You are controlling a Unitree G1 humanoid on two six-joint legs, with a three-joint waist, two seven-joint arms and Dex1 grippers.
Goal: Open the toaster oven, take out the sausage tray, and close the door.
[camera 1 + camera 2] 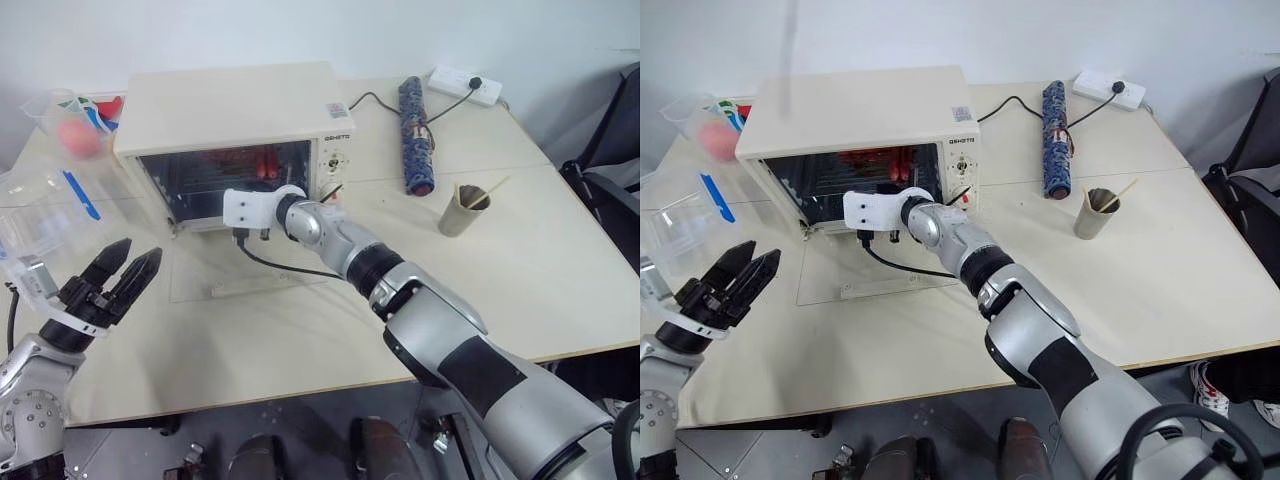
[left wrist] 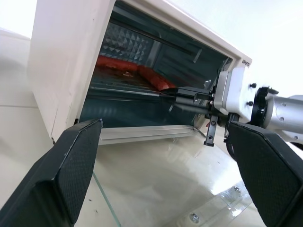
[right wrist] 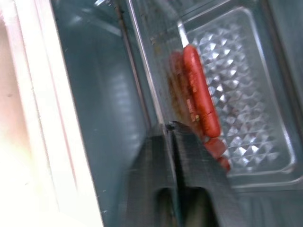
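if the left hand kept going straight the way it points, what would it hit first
Probably the toaster oven: the open left hand faces its open cavity over the lowered door. Depth is unclear.

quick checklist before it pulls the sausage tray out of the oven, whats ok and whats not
1. Door fully down, flat on the table: ok.
2. Right gripper inside the toaster oven, fingers shut at the sausage tray front edge: ok.
3. Rim really pinched between the fingers: cannot tell.
4. Sausages lying in the tray: ok.
5. Left gripper open, off to the side of the door: ok.
6. Paper cup away from the pull path: ok.
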